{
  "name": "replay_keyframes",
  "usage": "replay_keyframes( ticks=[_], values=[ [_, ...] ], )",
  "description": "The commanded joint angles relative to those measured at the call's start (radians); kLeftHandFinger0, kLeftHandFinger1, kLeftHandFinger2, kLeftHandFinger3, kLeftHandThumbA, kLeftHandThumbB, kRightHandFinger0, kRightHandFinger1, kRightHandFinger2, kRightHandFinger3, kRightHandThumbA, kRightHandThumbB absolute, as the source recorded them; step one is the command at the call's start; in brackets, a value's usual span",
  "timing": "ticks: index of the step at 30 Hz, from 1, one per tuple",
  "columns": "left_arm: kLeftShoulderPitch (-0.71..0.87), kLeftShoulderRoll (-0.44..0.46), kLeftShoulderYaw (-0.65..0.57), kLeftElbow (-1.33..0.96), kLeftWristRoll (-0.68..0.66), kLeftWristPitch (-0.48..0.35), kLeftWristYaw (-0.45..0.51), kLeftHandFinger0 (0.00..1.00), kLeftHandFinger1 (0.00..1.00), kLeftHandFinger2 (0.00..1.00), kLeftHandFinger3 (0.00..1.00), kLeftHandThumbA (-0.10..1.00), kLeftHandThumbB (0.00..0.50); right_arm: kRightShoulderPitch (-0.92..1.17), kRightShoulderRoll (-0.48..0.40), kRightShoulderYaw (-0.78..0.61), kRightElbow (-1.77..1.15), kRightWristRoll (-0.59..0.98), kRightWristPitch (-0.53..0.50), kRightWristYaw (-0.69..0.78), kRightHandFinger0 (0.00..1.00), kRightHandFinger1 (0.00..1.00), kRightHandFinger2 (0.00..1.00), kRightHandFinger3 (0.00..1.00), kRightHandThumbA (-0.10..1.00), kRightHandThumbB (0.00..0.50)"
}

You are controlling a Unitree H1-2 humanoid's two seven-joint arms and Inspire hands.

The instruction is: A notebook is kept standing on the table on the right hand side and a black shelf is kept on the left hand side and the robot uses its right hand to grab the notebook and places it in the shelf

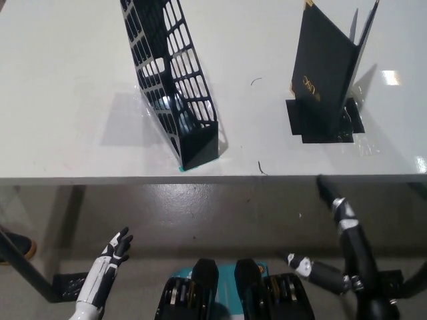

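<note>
Right hand (pixel 333 200) open, empty, above table (pixel 67 133) height at front edge. Left hand (pixel 115 250) idle, open, low. Notebook (pixel 323 60) stands near right edge, shelf (pixel 175 80) mid-front. Looks light, stiff, tippy; pinch spine edge.

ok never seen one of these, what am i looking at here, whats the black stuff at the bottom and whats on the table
This is one picture from a camera on a humanoid robot's head, looking steeply down. At lower left is its white left hand, resting below the table edge, fingers apart, holding nothing. At lower right is its black right hand, reaching up toward the edge of the white table, also holding nothing. On the table stand two things: a black slotted plastic shelf on the left, and a black notebook with gold lettering on the right, standing upright and slightly fanned open on a patch of black tape.
</note>
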Motion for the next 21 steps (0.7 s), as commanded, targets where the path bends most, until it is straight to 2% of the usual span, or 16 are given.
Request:
replay_keyframes(
  ticks=[1, 2, 4, 8, 13, 16, 21],
  values=[
    [-0.018, 0.008, -0.001, -0.016, 0.002, -0.049, -0.006, 1.0, 1.0, 1.0, 1.0, 1.0, 0.112, -0.093, 0.029, -0.065, -0.146, -0.055, -0.006, -0.058, 1.0, 1.0, 1.0, 1.0, 1.0, 0.275],
    [-0.013, 0.007, -0.001, -0.017, 0.001, -0.052, -0.007, 1.0, 1.0, 1.0, 1.0, 1.0, 0.098, -0.125, 0.033, -0.087, -0.148, -0.075, 0.006, -0.071, 1.0, 1.0, 1.0, 1.0, 1.0, 0.27],
    [-0.01, 0.004, 0.001, -0.021, -0.006, -0.047, -0.009, 1.0, 1.0, 1.0, 1.0, 1.0, 0.101, -0.199, 0.042, -0.131, -0.123, -0.074, 0.03, -0.093, 1.0, 1.0, 1.0, 1.0, 1.0, 0.292],
    [-0.004, 0.005, -0.001, -0.024, 0.005, -0.043, -0.004, 1.0, 1.0, 1.0, 1.0, 1.0, 0.11, -0.306, 0.04, -0.195, -0.05, -0.082, 0.1, -0.115, 1.0, 1.0, 1.0, 1.0, 1.0, 0.358],
    [-0.003, 0.006, -0.002, -0.021, 0.007, -0.051, -0.004, 1.0, 1.0, 1.0, 1.0, 1.0, 0.099, -0.433, 0.032, -0.271, 0.1, -0.066, 0.133, -0.168, 1.0, 1.0, 1.0, 1.0, 1.0, 0.362],
    [-0.002, 0.006, -0.002, -0.02, 0.002, -0.047, -0.008, 1.0, 1.0, 1.0, 1.0, 1.0, 0.102, -0.505, 0.028, -0.304, 0.212, -0.065, 0.105, -0.214, 1.0, 1.0, 1.0, 1.0, 1.0, 0.334],
    [0.003, 0.004, -0.004, -0.011, 0.014, -0.058, 0.002, 1.0, 1.0, 1.0, 1.0, 1.0, 0.108, -0.595, 0.043, -0.354, 0.344, -0.012, 0.117, -0.257, 1.0, 1.0, 1.0, 1.0, 1.0, 0.385]
  ],
)
